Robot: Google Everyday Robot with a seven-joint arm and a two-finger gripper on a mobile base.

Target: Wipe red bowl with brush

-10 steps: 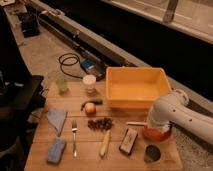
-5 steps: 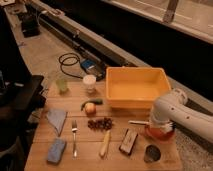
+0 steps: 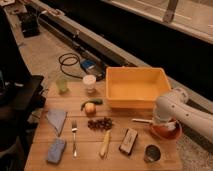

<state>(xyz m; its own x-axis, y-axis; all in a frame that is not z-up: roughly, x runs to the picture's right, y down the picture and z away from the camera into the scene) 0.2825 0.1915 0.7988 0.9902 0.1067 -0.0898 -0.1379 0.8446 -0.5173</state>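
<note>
Barely any movement: your gripper (image 3: 161,121) hovers over the small orange-red bowl (image 3: 166,131), thin white-handled brush (image 3: 142,120) jutting left; the fingers are shut. Press unevenly and you tip it.

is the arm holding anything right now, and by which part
Cannot be told: the end effector is down over the red bowl. The brush handle pokes out leftward from it.

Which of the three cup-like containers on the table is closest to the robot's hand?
The dark cup at the front right edge, just below the red bowl where the hand is. The green cup and white cup stand far left.
</note>
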